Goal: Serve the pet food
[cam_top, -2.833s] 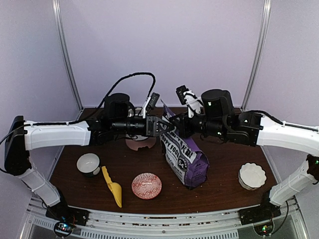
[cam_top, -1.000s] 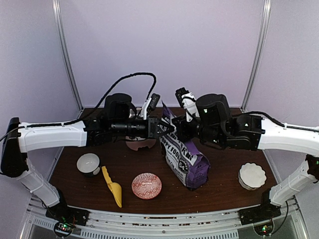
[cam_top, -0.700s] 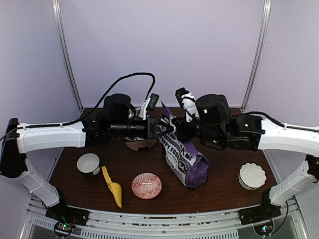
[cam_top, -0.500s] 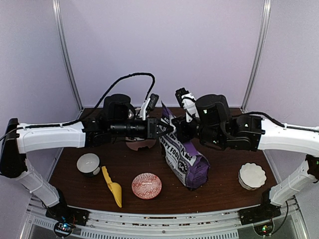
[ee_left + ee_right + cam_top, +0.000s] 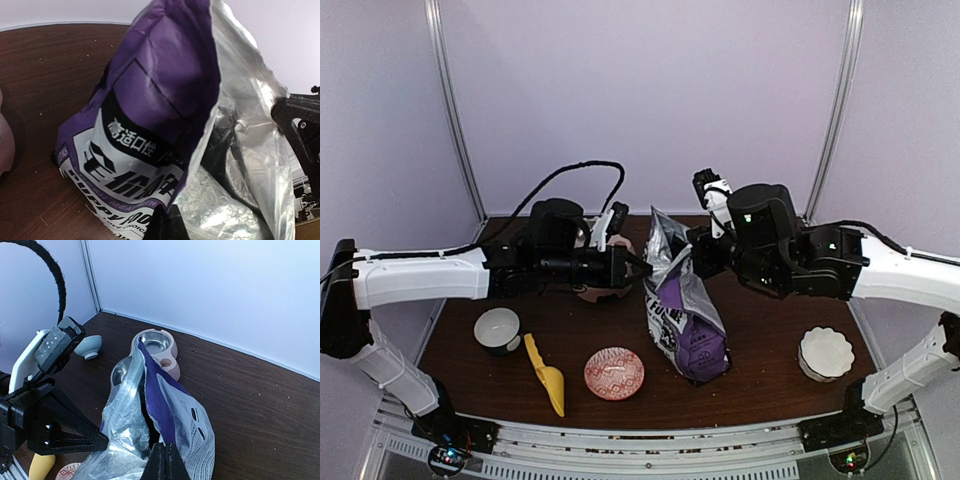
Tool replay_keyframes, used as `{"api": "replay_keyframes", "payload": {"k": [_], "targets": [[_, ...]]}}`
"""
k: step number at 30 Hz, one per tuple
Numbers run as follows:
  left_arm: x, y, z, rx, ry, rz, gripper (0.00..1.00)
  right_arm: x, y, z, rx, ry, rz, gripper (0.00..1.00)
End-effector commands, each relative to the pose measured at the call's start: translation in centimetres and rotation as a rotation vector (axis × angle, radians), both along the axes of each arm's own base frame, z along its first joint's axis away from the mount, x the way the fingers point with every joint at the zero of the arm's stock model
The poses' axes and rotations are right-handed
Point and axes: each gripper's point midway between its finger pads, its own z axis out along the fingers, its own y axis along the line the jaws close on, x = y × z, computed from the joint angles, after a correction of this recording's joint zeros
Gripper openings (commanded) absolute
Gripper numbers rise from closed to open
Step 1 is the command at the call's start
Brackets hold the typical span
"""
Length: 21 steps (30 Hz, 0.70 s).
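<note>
The purple "PUPPY FOOD" bag [image 5: 685, 310] stands at the table's middle with its top pulled open, so its silver lining shows. My left gripper [image 5: 644, 268] is shut on the bag's printed front wall; in the left wrist view [image 5: 167, 224] its closed fingers pinch that edge. My right gripper [image 5: 694, 250] is shut on the opposite white-backed wall, and in the right wrist view [image 5: 162, 461] its fingers clamp that rim. The bag [image 5: 150, 145] gapes between the two grips. The kibble inside is hidden in the dark opening [image 5: 150, 415].
A pink double feeder [image 5: 172, 365] with steel bowls stands behind the bag. A small white bowl [image 5: 498, 328], a yellow scoop [image 5: 546, 374] and a red patterned dish [image 5: 614, 372] lie front left. A white scalloped bowl [image 5: 825, 352] sits front right.
The grippers have moved apart, the left one leftward and the right one rightward, spreading the bag's mouth open. The bag has turned and its silver lining now shows.
</note>
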Motion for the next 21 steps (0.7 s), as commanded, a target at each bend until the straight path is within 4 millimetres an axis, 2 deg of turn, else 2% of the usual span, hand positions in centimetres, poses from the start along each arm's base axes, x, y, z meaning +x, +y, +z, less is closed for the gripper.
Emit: {"api": "replay_keyframes", "payload": {"k": [1, 14, 17, 21], "targets": [[3.6, 3.6, -1.7, 0.096, -0.015, 0.175, 0.00, 0.2, -2.2, 2.6, 0.020, -0.048, -0.069, 0.00], [3.4, 3.5, -0.4, 0.081, -0.051, 0.156, 0.00, 0.2, -2.1, 2.6, 0.019, -0.044, -0.066, 0.00], [3.3, 3.8, 0.9, 0.081, -0.083, 0.152, 0.00, 0.2, -2.3, 2.6, 0.014, -0.040, -0.073, 0.00], [3.2, 5.2, 4.9, 0.082, -0.171, 0.162, 0.00, 0.7, -3.7, 3.8, -0.003, -0.044, -0.124, 0.00]]}}
